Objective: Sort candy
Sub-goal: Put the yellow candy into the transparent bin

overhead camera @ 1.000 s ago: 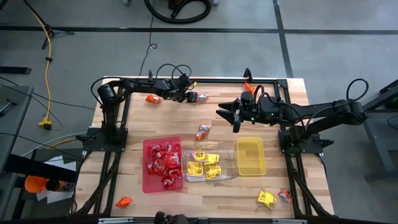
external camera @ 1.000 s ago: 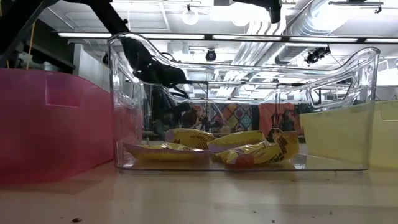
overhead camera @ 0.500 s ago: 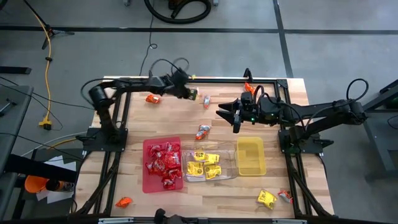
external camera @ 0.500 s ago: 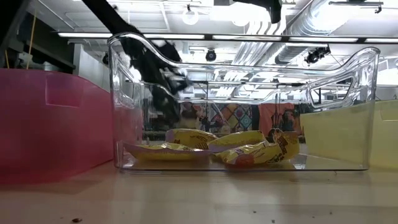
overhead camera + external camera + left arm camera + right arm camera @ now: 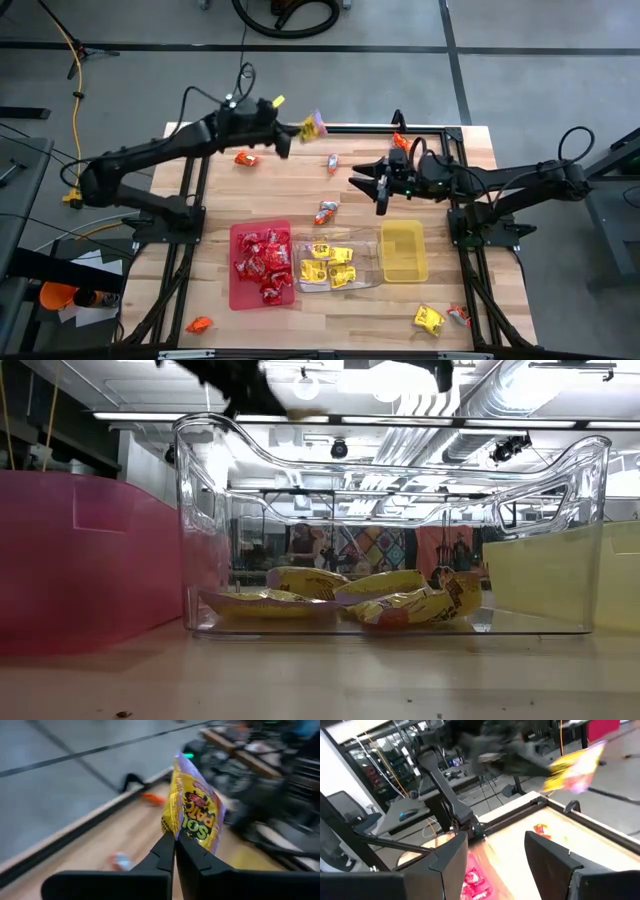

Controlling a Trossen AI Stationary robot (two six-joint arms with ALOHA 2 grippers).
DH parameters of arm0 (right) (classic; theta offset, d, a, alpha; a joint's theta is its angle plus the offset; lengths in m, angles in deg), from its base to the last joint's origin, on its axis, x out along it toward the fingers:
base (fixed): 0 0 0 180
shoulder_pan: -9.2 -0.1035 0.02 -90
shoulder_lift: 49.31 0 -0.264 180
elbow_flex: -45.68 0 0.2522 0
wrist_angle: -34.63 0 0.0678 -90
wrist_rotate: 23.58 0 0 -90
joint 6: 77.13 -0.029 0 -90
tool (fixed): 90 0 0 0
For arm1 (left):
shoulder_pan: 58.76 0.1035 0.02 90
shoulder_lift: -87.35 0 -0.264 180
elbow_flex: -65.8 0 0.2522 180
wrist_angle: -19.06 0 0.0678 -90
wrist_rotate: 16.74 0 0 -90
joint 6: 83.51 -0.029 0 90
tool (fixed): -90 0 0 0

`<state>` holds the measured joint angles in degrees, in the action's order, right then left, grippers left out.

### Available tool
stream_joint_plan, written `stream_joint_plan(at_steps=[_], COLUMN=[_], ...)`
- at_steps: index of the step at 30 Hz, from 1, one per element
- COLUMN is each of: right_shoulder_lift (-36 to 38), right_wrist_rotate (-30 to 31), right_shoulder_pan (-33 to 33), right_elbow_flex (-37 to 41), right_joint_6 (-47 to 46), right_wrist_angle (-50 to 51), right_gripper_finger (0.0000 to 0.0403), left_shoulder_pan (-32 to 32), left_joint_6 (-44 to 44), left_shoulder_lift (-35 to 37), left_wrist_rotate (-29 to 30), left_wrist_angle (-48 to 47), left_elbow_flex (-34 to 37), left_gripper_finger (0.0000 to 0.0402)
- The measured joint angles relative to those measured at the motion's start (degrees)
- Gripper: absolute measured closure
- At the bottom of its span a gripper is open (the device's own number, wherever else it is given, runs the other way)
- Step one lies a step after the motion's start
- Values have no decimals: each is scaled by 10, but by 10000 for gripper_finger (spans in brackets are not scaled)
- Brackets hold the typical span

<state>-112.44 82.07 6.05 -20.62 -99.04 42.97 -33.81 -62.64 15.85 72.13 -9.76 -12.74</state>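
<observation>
left arm lifts a yellow candy off the table

lifted since a second ago, the left gripper (image 5: 296,131) has left the far part of the table, where it reached down with fingers spread, and now hangs raised over the far edge with its fingers pressed together on a yellow candy packet (image 5: 194,812). from above, that packet (image 5: 314,124) shows just past the fingertips, over the table's far rim. the left arm has swung outward too, its base links now stretching away to the left.

the right gripper (image 5: 376,186) has not shifted: it hovers over the middle of the table (image 5: 470,300) behind the yellow tray (image 5: 403,250), fingers spread and holding nothing.

the red tray (image 5: 262,264) holds a heap of red candies, and the clear tray (image 5: 334,266) beside it holds several yellow ones; the table-level view shows those yellow packets (image 5: 380,598) lying on the clear tray's floor. loose candies lie on the wood: an orange one (image 5: 245,158) at the far left, a small one (image 5: 332,161) near the far middle, a red-and-silver one (image 5: 325,212) just behind the trays, an orange one (image 5: 199,324) at the near left, and a yellow one (image 5: 429,319) next to a red one (image 5: 459,316) at the near right.
</observation>
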Motion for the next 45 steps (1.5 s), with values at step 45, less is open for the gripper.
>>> stream_joint_plan(at_steps=[45], right_shoulder_lift=[43], right_wrist_rotate=[1], right_shoulder_pan=[-120], right_elbow_flex=[0], right_joint_6=[-45], right_wrist_angle=[-60], right_gripper_finger=[210], left_shoulder_pan=[-505], left_joint_6=[19], left_shoulder_lift=[-17], left_wrist_rotate=[288], left_wrist_angle=[102], left_elbow_flex=[47], left_gripper_finger=[394])
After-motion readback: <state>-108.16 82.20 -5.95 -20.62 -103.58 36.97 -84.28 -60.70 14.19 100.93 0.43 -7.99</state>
